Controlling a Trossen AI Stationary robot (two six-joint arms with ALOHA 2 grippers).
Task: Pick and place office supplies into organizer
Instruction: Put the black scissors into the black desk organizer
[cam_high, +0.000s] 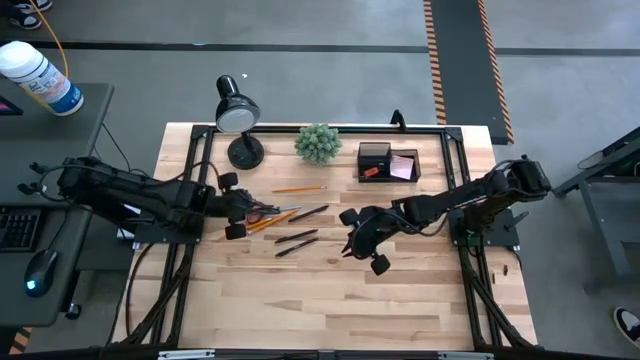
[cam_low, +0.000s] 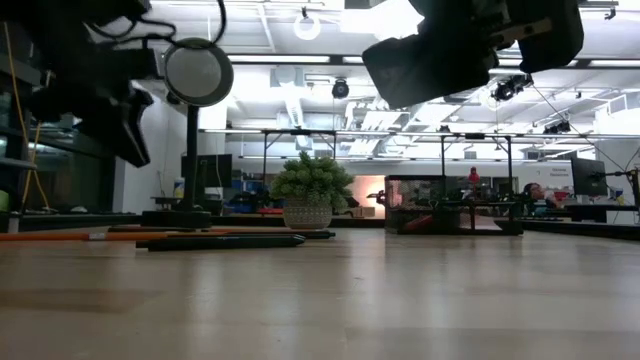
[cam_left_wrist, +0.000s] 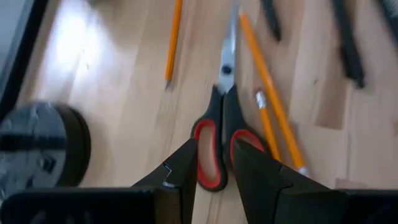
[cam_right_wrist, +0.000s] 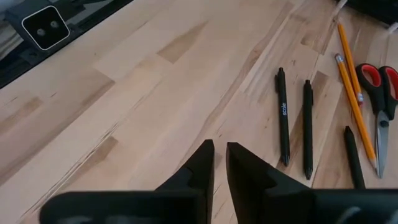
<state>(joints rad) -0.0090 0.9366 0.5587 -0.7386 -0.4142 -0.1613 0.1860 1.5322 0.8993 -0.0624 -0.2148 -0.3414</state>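
Two arms over the wooden table (cam_high: 330, 300), left one low over the supplies on the table's left side, right one lifted near the middle. Left gripper (cam_left_wrist: 214, 171) is part open above the red loops of the scissors (cam_left_wrist: 221, 118), not holding them, scissors lying flat on the wood with blades closed and pointing away from the gripper. Just beside the scissors lie two orange pencils (cam_left_wrist: 270, 102), the longer one nearly touching the blades, a third pencil (cam_left_wrist: 174, 40) apart on the other side, nearer the lamp base (cam_left_wrist: 43, 146). Right gripper (cam_right_wrist: 220, 163) hangs above bare wood, fingers almost together with only a thin gap, holding nothing. Ahead of it are three black pens (cam_right_wrist: 306, 127), two roughly parallel and the third only partly seen, with pencils and scissors beyond them. In the high view the organizer (cam_high: 388, 162) sits at the far edge, right of the plant (cam_high: 318, 143), with a pink pad (cam_high: 404, 166) in a lower section and something small and red next to it, cannot tell what. Desk lamp (cam_high: 238, 118) stands left of the plant. Low view shows pens and a pencil flat on the table, both arms raised off it
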